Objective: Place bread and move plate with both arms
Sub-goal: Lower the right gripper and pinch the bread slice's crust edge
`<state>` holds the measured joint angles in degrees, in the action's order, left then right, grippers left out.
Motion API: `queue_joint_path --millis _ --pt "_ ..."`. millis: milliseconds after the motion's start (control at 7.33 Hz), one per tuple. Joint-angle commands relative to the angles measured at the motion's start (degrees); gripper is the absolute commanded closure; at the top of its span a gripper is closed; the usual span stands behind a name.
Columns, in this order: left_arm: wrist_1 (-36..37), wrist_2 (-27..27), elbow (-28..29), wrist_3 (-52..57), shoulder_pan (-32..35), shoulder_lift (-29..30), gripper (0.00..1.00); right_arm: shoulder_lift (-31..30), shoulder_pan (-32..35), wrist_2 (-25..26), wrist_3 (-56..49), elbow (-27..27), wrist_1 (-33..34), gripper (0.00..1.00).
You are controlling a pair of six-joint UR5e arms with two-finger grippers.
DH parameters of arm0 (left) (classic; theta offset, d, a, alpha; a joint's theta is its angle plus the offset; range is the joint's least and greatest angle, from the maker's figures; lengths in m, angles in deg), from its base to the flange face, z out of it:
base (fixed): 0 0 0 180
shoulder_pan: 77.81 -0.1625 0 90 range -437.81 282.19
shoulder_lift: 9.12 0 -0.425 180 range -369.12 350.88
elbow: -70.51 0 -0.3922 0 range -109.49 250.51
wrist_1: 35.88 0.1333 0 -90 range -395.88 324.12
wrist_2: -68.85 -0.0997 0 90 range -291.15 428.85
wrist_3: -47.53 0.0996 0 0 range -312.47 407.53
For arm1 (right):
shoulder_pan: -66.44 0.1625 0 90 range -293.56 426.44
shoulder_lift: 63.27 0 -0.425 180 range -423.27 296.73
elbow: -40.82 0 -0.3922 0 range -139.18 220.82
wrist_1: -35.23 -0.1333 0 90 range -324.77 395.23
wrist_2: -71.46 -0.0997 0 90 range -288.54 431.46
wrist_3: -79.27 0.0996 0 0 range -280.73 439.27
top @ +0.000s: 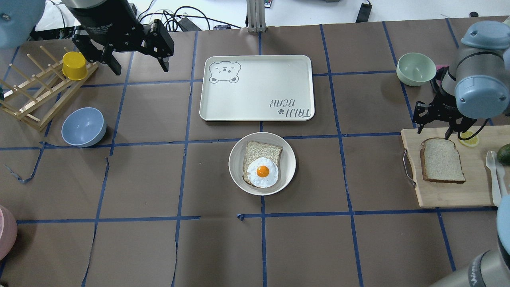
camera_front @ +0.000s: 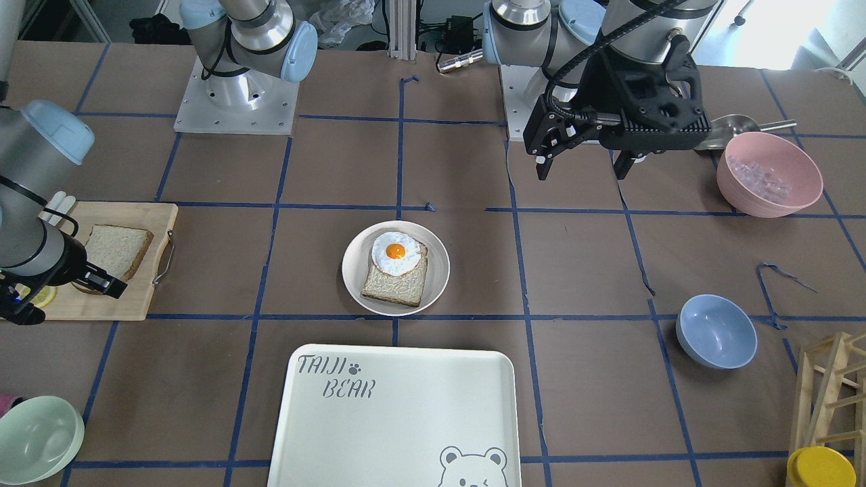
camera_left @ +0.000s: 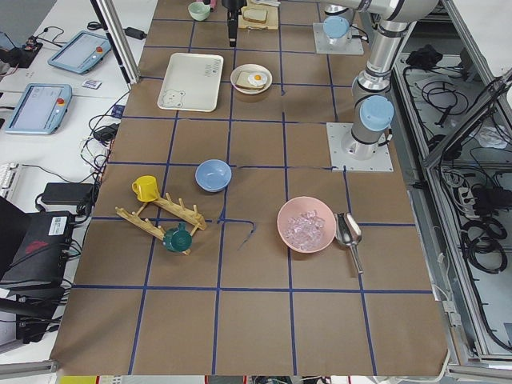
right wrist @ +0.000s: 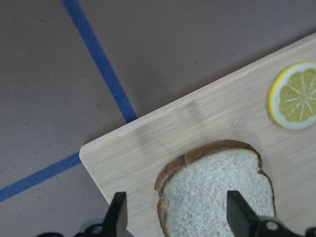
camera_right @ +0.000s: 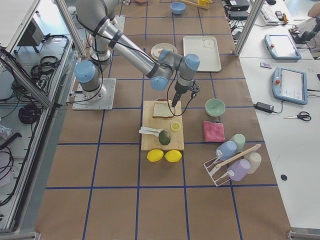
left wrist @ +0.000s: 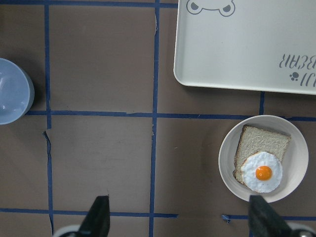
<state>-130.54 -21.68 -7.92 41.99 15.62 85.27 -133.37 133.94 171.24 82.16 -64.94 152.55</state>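
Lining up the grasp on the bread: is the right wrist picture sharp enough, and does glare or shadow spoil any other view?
Right wrist view: bread and cutting board sharp, evenly lit; only the tips of the right claw at the bottom edge are soft. Overhead view: even light, the plate clear. Front-facing view: blown-out white at the top right corner.

The bread [top: 442, 160], a pale slice with a dark brown crust, is lying flat on the wooden cutting board [top: 474, 191], its rounded top sitting beneath the spread-fingered right gripper [top: 433, 129]. The plate [top: 290, 163], round and off-white, is resting at the middle of the table [top: 159, 179], carrying a smaller egg-topped slice [top: 259, 151].
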Motion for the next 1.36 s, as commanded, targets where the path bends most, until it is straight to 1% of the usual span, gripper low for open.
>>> queue_joint_path --millis 0,545,682,818,955,1091,1227 --pt "0.0 0.0 0.0 0.0 0.0 0.0 0.00 1.4 -0.1 1.7 0.4 -1.3 2.6 0.34" --pt "0.0 0.0 0.0 0.0 0.0 -0.1 0.00 2.5 -0.1 2.4 0.8 -1.6 2.7 0.34" --pt "0.0 0.0 0.0 0.0 0.0 -0.1 0.00 2.5 -0.1 2.4 0.8 -1.6 2.7 0.39" --pt "0.0 0.0 0.0 0.0 0.0 -0.1 0.00 2.6 -0.1 2.4 0.8 -1.7 2.7 0.53" --pt "0.0 0.0 0.0 0.0 0.0 -0.1 0.00 2.7 -0.2 2.3 0.8 -1.7 2.0 0.86" --pt "0.0 0.0 0.0 0.0 0.0 0.0 0.00 2.7 -0.3 2.1 0.7 -1.7 1.9 1.00" --pt "0.0 0.0 0.0 0.0 0.0 -0.1 0.00 2.6 -0.3 1.8 0.6 -1.7 1.9 1.00"
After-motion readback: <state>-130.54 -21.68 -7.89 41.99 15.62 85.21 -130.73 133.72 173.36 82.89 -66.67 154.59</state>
